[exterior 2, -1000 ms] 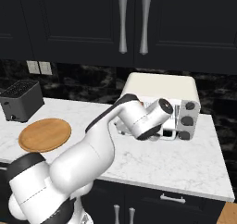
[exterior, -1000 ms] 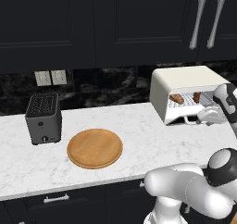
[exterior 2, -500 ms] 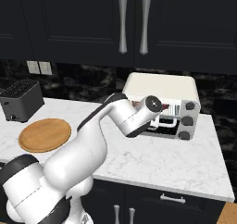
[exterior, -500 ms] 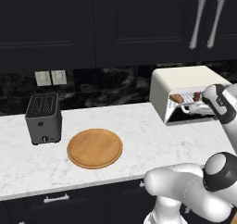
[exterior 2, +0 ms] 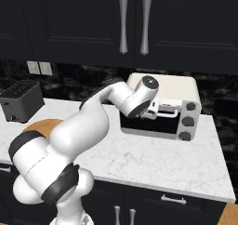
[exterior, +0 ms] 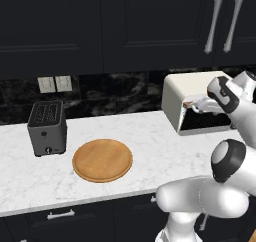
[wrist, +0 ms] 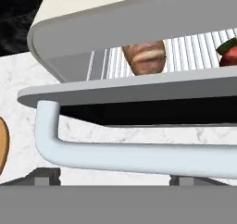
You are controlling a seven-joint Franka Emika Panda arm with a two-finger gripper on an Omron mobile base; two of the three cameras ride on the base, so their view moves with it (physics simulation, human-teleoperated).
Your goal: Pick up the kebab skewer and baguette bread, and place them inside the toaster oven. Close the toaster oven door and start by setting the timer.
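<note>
Oven: we see the toaster oven (exterior 2: 160, 105) at the right end of the tabletop (exterior 2: 153, 159), its door (wrist: 139, 91) partly raised, neither flat nor shut.
Inside: through the gap above the door edge we see the baguette (wrist: 144, 57) lying on the wire rack (wrist: 194, 52), and the skewer (wrist: 227, 54) to its right at the frame edge.
Handle: the pale bar (wrist: 125, 151) runs straight across our hand view, just ahead of the claw.
Claw: the claw (exterior: 196, 105) sits at the door's top edge; its fingers are spread, not pinching the bar.
Board: the round wooden board (exterior: 102, 159) lies bare beside the slot toaster (exterior: 46, 128).
Change: the door has swung higher than a second ago, and the claw has risen with it.
</note>
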